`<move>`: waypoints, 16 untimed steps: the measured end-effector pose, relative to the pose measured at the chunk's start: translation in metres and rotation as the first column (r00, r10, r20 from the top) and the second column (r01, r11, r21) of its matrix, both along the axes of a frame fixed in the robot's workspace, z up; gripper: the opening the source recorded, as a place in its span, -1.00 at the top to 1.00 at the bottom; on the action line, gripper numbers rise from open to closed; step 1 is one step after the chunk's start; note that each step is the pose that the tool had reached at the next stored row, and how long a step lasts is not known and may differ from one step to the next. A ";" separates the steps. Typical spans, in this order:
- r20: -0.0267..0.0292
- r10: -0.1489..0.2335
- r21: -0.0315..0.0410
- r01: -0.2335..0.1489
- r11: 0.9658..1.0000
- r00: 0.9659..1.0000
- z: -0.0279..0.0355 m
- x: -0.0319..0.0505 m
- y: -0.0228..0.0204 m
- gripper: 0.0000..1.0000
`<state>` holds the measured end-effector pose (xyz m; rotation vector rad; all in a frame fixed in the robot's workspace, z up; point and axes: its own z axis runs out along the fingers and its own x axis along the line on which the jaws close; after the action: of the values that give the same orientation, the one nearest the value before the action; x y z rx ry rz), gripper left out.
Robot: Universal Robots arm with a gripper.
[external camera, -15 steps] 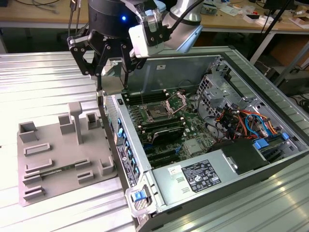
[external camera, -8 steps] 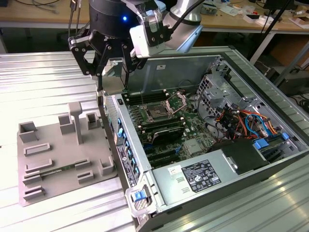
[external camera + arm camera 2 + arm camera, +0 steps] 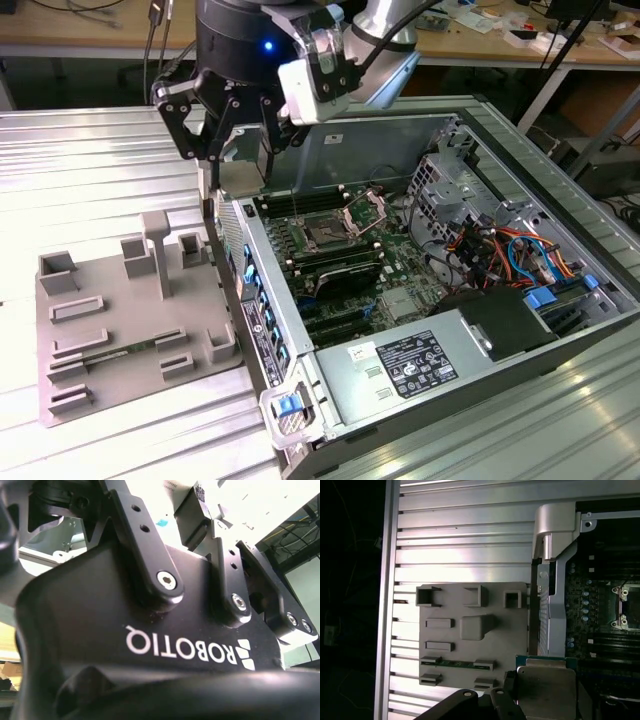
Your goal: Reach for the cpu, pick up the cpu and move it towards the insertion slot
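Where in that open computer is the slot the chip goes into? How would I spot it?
Look inside the open computer case, at the green board on its floor. Between two banks of long black memory slots sits the insertion slot: the one small square dark socket, framed in silvery metal.

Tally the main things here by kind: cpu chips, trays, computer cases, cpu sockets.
Silvery square cpu chip with greenish rim: 1
Grey plastic tray with raised frames: 1
Open metal computer case: 1
Dark square insertion slot with metal frame: 1
Total: 4
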<state>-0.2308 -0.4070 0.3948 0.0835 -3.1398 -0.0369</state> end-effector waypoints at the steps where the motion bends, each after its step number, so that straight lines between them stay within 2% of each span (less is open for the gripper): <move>1: 0.000 0.000 0.000 0.000 1.000 1.000 -0.0001 0.0002 0.0000 -0.09; 16: 0.000 0.000 0.000 0.000 1.000 1.000 -0.0019 0.0034 0.0000 -0.09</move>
<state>-0.2273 -0.4070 0.3929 0.0836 -3.1397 -0.0368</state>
